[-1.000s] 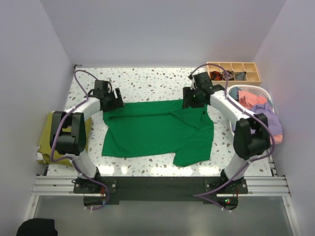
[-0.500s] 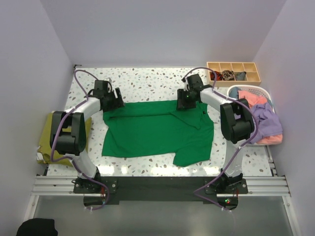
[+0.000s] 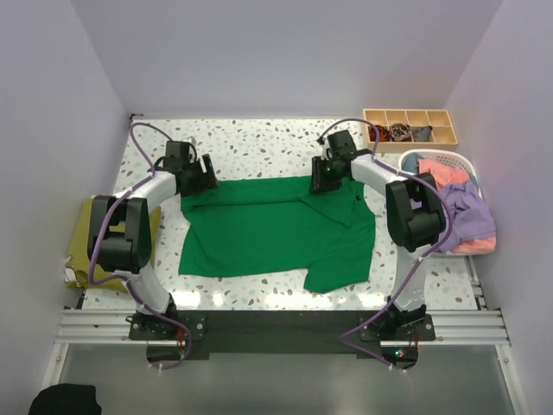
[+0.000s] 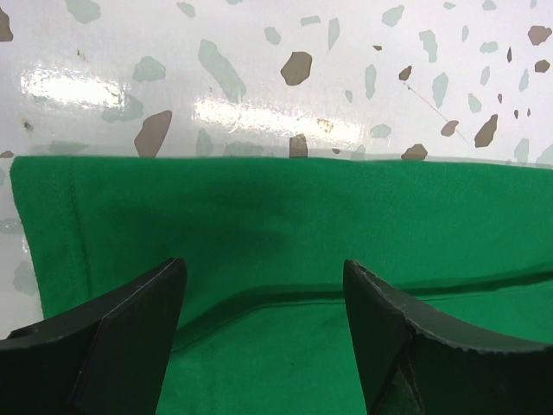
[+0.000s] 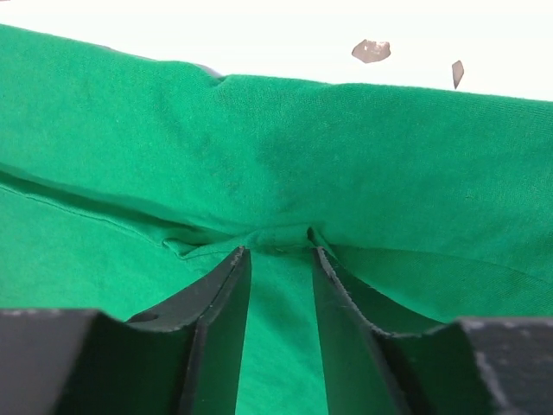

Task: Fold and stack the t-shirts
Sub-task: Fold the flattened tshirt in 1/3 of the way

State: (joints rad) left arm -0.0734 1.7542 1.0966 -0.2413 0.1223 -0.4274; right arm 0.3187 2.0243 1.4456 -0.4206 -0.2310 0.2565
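Green cloth shows through the narrow gap between the fingers of the right hand (image 5: pixel 278 255). Its tips are down on the green shirt (image 3: pixel 268 233), and a small ridge of cloth is gathered between them. Whether they truly clamp it I cannot tell. This hand sits at the shirt's far edge, right of its middle.

The left hand (image 4: pixel 263 277) is spread wide and holds nothing. Its fingers are over the shirt's far left corner, just inside the hem.

The shirt lies spread across the middle of the worktop (image 3: pixel 259 143), its right part rumpled and folded over, with one sleeve reaching toward the near edge. An olive shirt (image 3: pixel 82 229) lies folded at the left edge. At the right edge a basket (image 3: pixel 471 162) holds a coral shirt (image 3: pixel 436 175) and a lavender shirt (image 3: pixel 471 212). A tray (image 3: pixel 410 127) stands in the far right corner.
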